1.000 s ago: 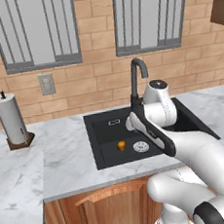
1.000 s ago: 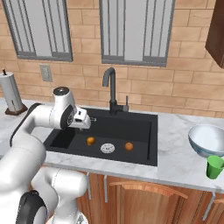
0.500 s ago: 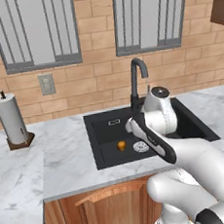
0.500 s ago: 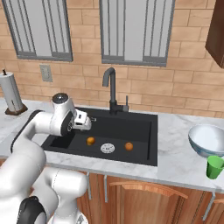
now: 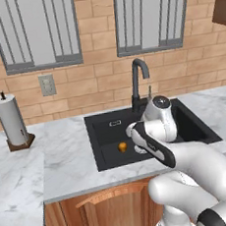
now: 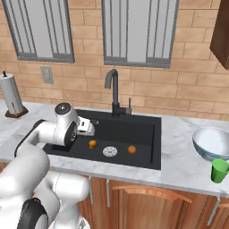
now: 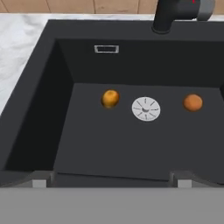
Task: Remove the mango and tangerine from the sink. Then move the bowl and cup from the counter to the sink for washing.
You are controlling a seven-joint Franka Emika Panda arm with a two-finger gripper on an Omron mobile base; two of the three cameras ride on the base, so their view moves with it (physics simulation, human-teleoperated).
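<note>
Risk: both fruits are small and rounded on a smooth basin floor, so a finger that touches one off-centre would likely roll it away, perhaps towards the round silver drain disc [image 7: 145, 108].
Cause: the end effector [image 7: 109, 181] hangs over the near rim of the large black rectangular sink [image 7: 61, 131], and the reach down is deep beside the wall.
End effector: jaws spread fully wide, holding nothing.
Mango: small oval yellow-brown mango [image 7: 110, 98] with a darker side, lying on the sink floor just left of the drain disc.
Tangerine: small round orange tangerine [image 7: 192, 102], on the other side of the drain disc, apart from it.
Bowl: wide pale bluish-white glossy bowl [image 6: 214, 142] on the white marble desk [image 6: 179, 152], right of the sink.
Cup: small green cup [image 6: 219, 171] just in front of the bowl, well away from the drain disc.
Progress: by the look of it, no step is done yet.
</note>
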